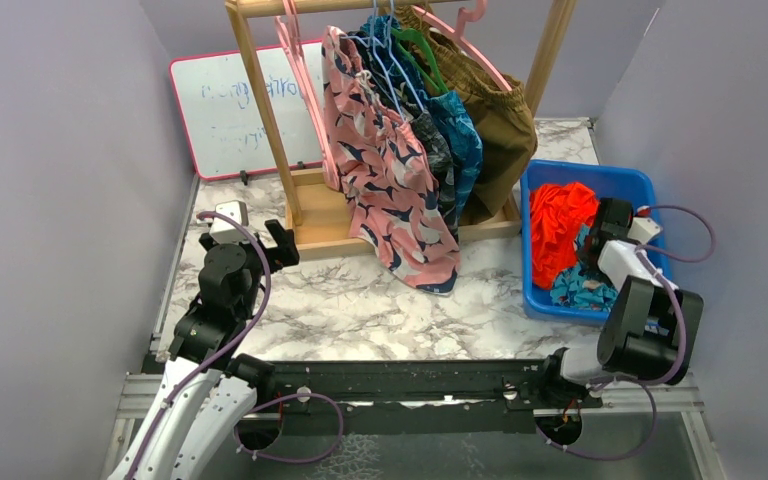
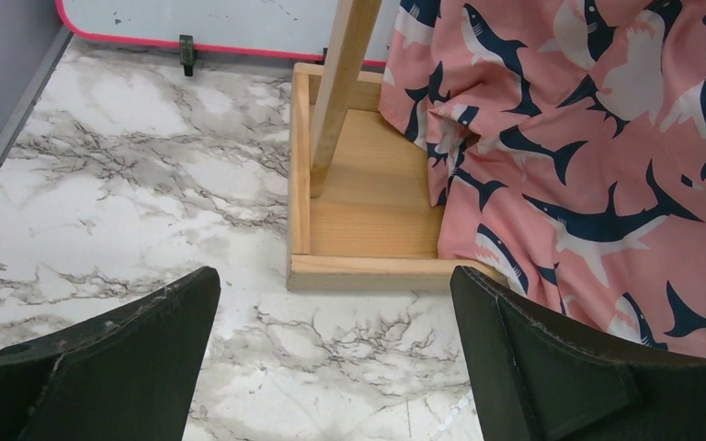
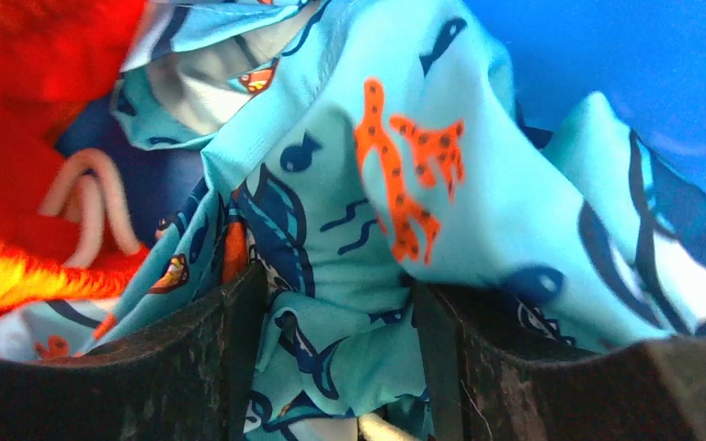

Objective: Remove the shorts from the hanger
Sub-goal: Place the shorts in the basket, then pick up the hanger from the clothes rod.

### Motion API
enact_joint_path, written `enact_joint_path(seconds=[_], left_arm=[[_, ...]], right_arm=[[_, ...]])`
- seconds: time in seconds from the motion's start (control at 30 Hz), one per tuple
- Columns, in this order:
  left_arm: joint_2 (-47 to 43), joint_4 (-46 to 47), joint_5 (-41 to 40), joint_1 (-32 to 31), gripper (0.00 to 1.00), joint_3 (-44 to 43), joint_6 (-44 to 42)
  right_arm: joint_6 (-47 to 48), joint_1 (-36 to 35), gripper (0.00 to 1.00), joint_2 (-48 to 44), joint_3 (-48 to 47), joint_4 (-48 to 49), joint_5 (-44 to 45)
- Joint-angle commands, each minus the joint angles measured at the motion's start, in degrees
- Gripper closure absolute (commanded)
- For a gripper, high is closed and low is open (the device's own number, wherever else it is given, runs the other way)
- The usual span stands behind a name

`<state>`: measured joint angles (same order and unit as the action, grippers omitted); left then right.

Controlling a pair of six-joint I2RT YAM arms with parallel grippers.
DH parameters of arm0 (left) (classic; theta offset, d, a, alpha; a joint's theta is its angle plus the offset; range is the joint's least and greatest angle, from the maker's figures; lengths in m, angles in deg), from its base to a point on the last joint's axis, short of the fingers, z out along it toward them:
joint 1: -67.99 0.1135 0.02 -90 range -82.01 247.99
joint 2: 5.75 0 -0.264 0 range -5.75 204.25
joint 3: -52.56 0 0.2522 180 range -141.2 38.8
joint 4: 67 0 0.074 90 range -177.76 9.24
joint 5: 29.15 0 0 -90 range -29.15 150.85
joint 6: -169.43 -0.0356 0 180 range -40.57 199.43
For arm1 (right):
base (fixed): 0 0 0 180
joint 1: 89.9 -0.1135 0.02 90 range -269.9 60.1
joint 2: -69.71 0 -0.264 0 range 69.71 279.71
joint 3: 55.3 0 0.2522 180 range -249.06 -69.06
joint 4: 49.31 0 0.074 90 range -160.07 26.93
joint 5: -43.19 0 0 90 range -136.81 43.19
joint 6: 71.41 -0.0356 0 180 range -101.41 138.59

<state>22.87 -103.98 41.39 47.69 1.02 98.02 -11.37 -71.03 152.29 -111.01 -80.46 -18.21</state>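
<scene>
A wooden rack (image 1: 260, 110) holds several hangers. Pink-and-navy print shorts (image 1: 390, 190) hang in front, also in the left wrist view (image 2: 607, 165). Behind them hang black patterned shorts (image 1: 438, 150), teal-blue shorts (image 1: 463, 135) and an olive-brown pair (image 1: 505, 120). Orange shorts (image 1: 558, 220) and blue cartoon-print shorts (image 1: 580, 290) lie in a blue bin (image 1: 590, 180). My right gripper (image 1: 600, 235) is down in the bin, its jaws partly apart with a loose fold of the cartoon-print shorts (image 3: 395, 184) between them. My left gripper (image 1: 250, 228) is open and empty by the rack's left base.
The rack's wooden base tray (image 2: 368, 184) lies just ahead of the left gripper (image 2: 335, 285). An empty pink hanger (image 1: 305, 90) hangs at the rack's left. A pink-framed whiteboard (image 1: 225, 110) leans on the back wall. Purple walls close both sides.
</scene>
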Motion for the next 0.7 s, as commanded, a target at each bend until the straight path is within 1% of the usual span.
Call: enact_joint_path(seconds=[0.0,0.13,0.2,0.23,0.27,0.33,0.4,0.5,0.6,0.67], left_arm=[[-0.82,1.30,0.99,0.39,0.01,0.51,-0.44],[-0.83,1.30,0.57,0.37,0.01,0.47,-0.32],[-0.91,1.33,0.50,0.37,0.01,0.43,-0.32],[-0.86,1.27,0.55,0.42,0.01,0.49,-0.31],[-0.89,1.30,0.55,0.45,0.01,0.46,-0.32],[-0.99,1.31,0.63,0.43,0.01,0.51,-0.31],[-0.95,1.37,0.87,0.44,0.01,0.51,-0.29],[-0.76,1.48,1.06,0.42,0.01,0.38,-0.22],[-0.69,1.38,0.95,0.47,0.01,0.43,-0.31],[-0.91,1.34,0.83,0.50,0.01,0.43,-0.33]], right_arm=[[0.32,0.37,0.36,-8.77,-4.06,-7.83,-2.24],[1.16,0.37,0.21,-21.45,-5.56,-8.67,-9.36],[0.74,0.37,0.14,-27.29,-4.32,-7.20,-15.21],[0.73,0.37,0.09,-29.95,-3.08,-5.35,-17.94],[0.82,0.37,0.07,-32.37,-1.47,-2.99,-20.65],[1.39,0.37,0.06,-35.34,-0.48,-1.29,-26.75],[2.73,0.33,0.06,-35.70,-1.25,-1.59,-35.72],[2.96,0.35,0.03,-32.21,-5.87,-5.94,-49.50],[2.58,0.37,0.01,-29.06,-11.20,-10.32,-58.05],[0.58,0.37,0.01,-28.91,-11.36,-9.80,-61.15]])
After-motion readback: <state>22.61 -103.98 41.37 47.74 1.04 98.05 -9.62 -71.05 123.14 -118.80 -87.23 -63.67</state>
